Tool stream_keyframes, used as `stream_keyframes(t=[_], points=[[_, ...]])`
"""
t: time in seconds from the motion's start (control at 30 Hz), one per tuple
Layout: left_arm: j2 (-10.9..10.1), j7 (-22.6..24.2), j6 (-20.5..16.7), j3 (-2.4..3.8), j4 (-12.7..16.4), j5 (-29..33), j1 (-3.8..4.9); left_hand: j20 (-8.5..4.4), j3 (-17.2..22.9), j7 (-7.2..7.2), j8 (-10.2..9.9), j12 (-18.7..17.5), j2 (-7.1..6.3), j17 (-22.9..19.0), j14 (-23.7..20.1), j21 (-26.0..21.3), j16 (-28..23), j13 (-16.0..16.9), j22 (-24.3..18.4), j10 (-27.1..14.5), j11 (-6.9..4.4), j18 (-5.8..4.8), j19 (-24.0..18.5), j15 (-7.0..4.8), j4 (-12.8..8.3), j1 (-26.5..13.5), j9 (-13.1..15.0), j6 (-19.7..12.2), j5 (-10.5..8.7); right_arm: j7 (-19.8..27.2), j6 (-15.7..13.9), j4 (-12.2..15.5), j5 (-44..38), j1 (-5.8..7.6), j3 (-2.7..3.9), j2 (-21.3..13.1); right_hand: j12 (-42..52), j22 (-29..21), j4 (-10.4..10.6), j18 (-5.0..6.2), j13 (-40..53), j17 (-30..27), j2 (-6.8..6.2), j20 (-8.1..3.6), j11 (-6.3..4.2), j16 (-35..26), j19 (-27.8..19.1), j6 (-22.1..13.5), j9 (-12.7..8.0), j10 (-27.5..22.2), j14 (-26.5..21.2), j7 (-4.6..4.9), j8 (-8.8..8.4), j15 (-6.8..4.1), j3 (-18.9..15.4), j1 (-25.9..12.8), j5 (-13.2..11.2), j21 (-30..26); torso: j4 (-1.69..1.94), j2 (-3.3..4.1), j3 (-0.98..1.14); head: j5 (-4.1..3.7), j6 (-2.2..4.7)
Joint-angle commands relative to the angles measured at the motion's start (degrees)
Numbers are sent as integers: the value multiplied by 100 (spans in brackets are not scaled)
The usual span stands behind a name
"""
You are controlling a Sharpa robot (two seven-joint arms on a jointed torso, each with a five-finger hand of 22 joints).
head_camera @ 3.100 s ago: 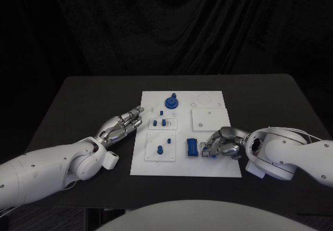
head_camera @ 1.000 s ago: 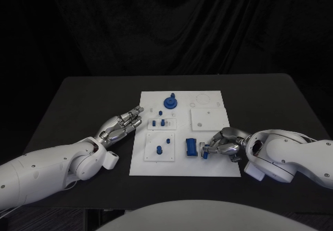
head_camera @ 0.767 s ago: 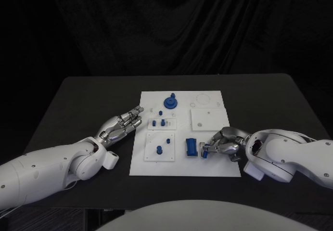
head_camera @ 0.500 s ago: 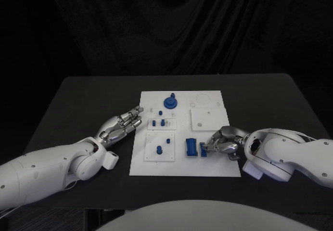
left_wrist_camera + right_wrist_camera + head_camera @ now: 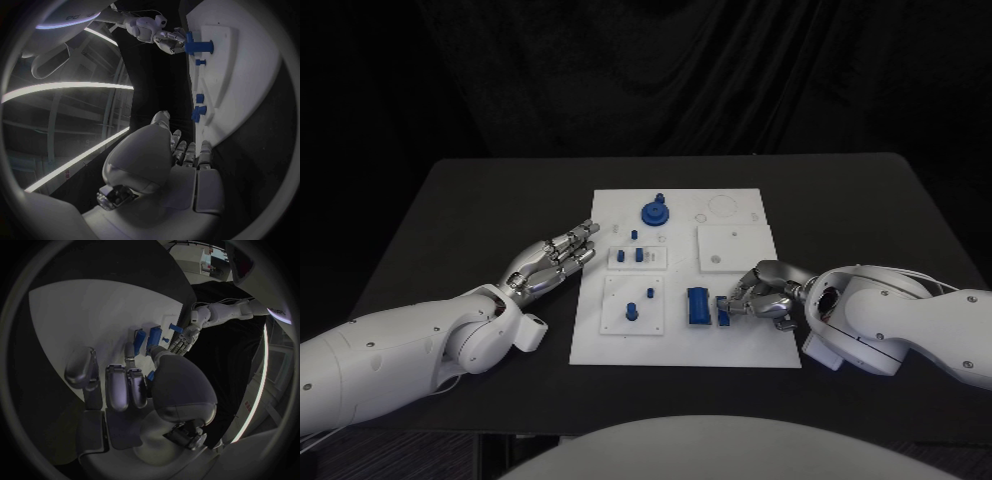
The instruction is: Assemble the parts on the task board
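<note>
The white task board [image 5: 733, 345] lies mid-table and carries several blue parts. A round blue part [image 5: 655, 212] stands near its far edge, with small pegs [image 5: 632, 256] below it. A blue block [image 5: 697, 305] stands upright near the front. My right hand [image 5: 764, 298] is held above the board just right of that block and pinches a small blue part [image 5: 723, 308] close against it. My left hand [image 5: 557, 256] hovers beside the board's left edge, fingers stretched out, holding nothing. The right wrist view has my right hand [image 5: 128, 385] over the board [image 5: 81, 310].
A raised white square plate [image 5: 736, 246] sits on the board's right half, just beyond my right hand. Two smaller raised plates [image 5: 635, 305] hold pegs on the left half. Bare black table [image 5: 473, 200] surrounds the board.
My right hand has crept a little to the left and away from me with the small blue part, closer to the blue block. The left hand has stayed still.
</note>
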Motion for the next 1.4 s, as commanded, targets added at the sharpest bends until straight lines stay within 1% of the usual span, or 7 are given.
stream_keyframes(t=[0.03,0.27,0.33,0.47,0.7,1.07,1.4], points=[[11,724,78,-4,7,29,-7,28,34,24,2,1,3,-9,-2,-8,-21,-9,5,4,30,54,-4,29,3,70,6,-1,37,-121,19,3,-204,8,0,-6,15,744,20,77,1509,-14,-13,9,55,-24,-38,-54,8,607,175,7,-22,25,-35,-24,-148,-39,1,-2,2,8,0],[5,727,73,-4,10,29,-7,30,38,28,2,2,4,-9,-2,-8,-21,-8,5,8,33,54,-4,31,0,76,7,3,41,1,-132,92,-771,8,0,-117,15,746,33,78,1509,-22,-41,26,65,-24,-33,-126,116,607,172,15,127,39,-194,-14,-657,-52,0,-6,0,25,0],[3,729,70,-4,14,29,-7,30,38,28,2,2,4,-9,-2,-8,-21,-8,5,8,33,54,-4,31,0,76,7,3,41,70,-209,155,-997,7,0,-182,15,757,32,78,1509,3,-39,9,56,-11,-16,-223,281,607,183,-16,368,32,-295,1,-956,-26,2,-4,-1,25,0],[-4,732,64,-4,17,29,-7,31,41,31,3,3,4,-9,-2,-8,-21,-8,5,10,35,54,-4,32,-2,81,7,3,45,179,-308,275,-1263,6,-1,-305,15,808,70,36,1509,202,27,-30,-14,80,76,-806,1148,607,249,-106,1532,-51,-643,-12,-1556,138,6,-2,2,33,0],[-18,730,53,-4,23,29,-7,31,41,31,3,3,4,-9,-2,-8,-21,-8,5,10,35,54,-4,32,-2,81,7,3,45,246,-343,475,-1570,-10,-4,-554,15,845,121,13,1509,387,67,-96,-105,154,137,-1001,1683,607,301,-187,2312,-102,-904,-94,-1767,274,4,-2,2,37,0],[-7,720,59,-4,14,29,-7,33,46,34,3,3,0,-9,-2,-7,-21,-7,5,12,39,55,-4,34,-7,89,7,3,48,224,-233,539,-1636,-101,-6,-640,15,880,95,-12,1509,471,109,-171,-206,184,191,-948,2045,607,329,-303,2811,-186,-970,76,-1563,402,5,0,3,23,0],[-13,708,52,-4,20,29,-7,34,49,37,2,3,-1,-9,-2,-7,-21,-8,5,10,42,55,-4,35,-10,94,6,-4,50,49,-102,517,-1758,-208,-6,-592,15,904,42,-31,1509,518,40,-219,-262,200,231,-937,2241,607,347,-363,3032,-236,-1014,278,-1751,495,-4,-1,3,49,0]])
